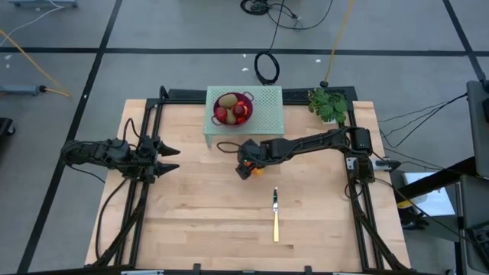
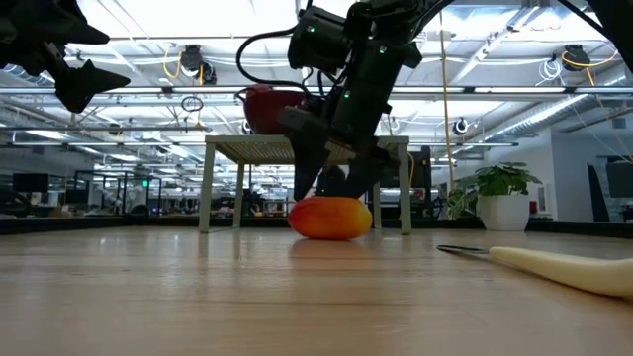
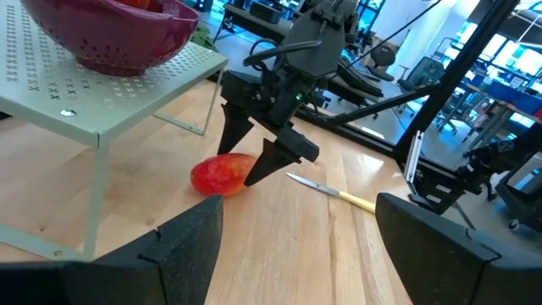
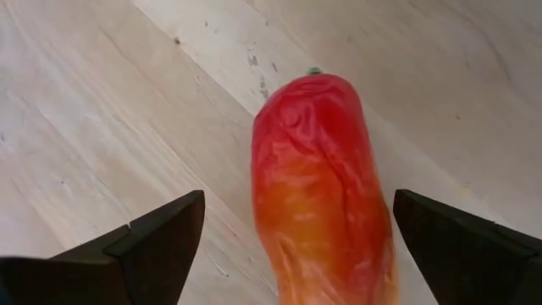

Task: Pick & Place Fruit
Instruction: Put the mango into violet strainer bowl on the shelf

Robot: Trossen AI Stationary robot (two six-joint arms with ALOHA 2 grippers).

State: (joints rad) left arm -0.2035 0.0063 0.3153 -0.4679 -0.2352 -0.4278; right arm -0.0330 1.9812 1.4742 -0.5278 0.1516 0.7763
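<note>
From above, the right hand sits low over the middle of the desk, nearly hiding the red-orange fruit under it. Its own wrist camera tells more: the fruit lies flat on the wood between the spread fingers, neither one touching it. At desk level the fruit rests just in front of a small pale green stand. The overhead view shows inside the purple colander on that stand, where more fruits sit. The left hand waits open at the desk's left side. A yellow-handled knife lies near the fruit.
</note>
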